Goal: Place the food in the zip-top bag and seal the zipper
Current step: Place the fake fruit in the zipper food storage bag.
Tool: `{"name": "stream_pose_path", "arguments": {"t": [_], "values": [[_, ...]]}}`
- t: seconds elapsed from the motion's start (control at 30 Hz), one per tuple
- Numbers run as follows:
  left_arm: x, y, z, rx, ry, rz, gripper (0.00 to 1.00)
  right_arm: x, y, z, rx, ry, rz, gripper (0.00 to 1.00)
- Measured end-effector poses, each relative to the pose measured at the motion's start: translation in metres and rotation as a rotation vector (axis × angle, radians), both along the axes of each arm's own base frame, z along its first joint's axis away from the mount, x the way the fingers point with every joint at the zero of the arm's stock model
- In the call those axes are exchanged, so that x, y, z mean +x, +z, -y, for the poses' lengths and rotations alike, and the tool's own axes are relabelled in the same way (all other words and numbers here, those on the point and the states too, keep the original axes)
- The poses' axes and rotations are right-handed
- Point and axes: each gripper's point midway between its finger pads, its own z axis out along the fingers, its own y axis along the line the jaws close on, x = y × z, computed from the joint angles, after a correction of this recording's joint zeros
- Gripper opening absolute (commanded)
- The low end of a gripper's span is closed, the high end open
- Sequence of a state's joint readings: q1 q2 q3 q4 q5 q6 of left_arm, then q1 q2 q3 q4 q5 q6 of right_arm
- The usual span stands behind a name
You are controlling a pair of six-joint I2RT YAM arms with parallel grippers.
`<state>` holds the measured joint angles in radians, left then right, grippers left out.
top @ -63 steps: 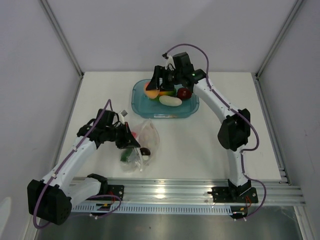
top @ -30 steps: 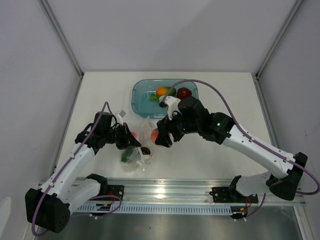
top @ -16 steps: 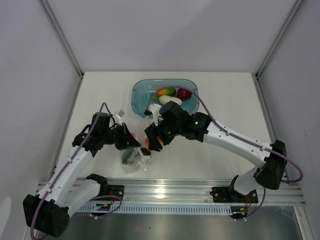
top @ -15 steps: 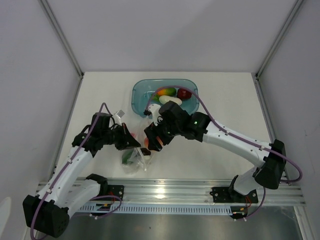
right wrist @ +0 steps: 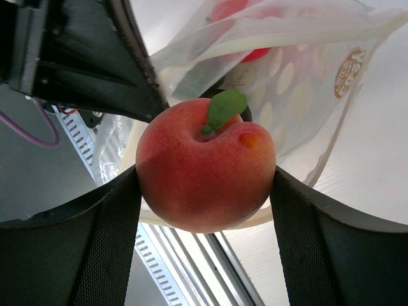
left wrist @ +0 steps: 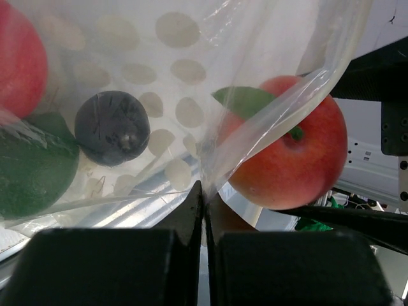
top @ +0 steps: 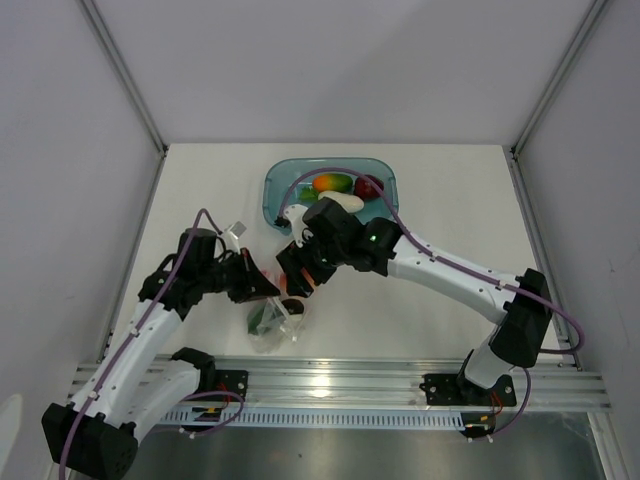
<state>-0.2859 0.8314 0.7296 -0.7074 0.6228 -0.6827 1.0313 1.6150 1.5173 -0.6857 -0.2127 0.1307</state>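
The clear zip-top bag (top: 272, 322) lies near the table's front, left of middle. My left gripper (top: 266, 288) is shut on the bag's mouth edge (left wrist: 205, 167) and holds it up. Inside the bag are a dark purple fruit (left wrist: 111, 127), a green one (left wrist: 29, 172) and a red one (left wrist: 19, 60). My right gripper (top: 296, 282) is shut on a peach (right wrist: 207, 172) with a green leaf, right at the bag's mouth (right wrist: 299, 70). The peach also shows in the left wrist view (left wrist: 287, 159), just outside the plastic. The zipper strip is not distinct.
The teal tub (top: 273, 192) stands at the back middle and holds an orange-green fruit (top: 333, 183), a dark red fruit (top: 368, 186) and a white oblong (top: 347, 201). An aluminium rail (top: 350, 385) runs along the near edge. Walls close in both sides.
My right arm has carried the peach from the tub straight toward the front, to the bag's mouth. My left gripper has kept its hold on the bag's edge, shifting slightly.
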Motion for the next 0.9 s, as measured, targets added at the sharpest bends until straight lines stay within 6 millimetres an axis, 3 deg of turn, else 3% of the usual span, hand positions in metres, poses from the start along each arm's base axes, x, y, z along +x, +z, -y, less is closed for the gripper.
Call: {"name": "stream_pose_path", "arguments": {"t": [0.03,0.1,0.17,0.57,0.77,0.9], "values": [[-0.001,0.000,0.000,-0.001,0.000,0.001,0.01,0.001,-0.001,0.001,-0.007,-0.004,0.000,0.77],[-0.002,0.001,0.000,-0.001,-0.001,0.004,0.01,0.001,-0.003,0.002,-0.027,-0.016,-0.009,0.93],[-0.003,0.001,0.001,0.002,-0.009,0.007,0.01,0.002,-0.002,0.003,-0.049,-0.026,-0.019,0.99],[-0.009,0.005,0.002,0.014,-0.006,0.040,0.01,0.013,0.026,0.031,-0.151,-0.165,0.004,0.99],[-0.021,-0.011,0.001,0.028,-0.023,0.012,0.01,0.038,0.035,0.052,-0.099,-0.385,-0.041,0.99],[-0.025,-0.022,-0.005,0.059,-0.005,0.000,0.01,0.072,0.046,0.073,0.011,-0.591,-0.096,0.99]]}}
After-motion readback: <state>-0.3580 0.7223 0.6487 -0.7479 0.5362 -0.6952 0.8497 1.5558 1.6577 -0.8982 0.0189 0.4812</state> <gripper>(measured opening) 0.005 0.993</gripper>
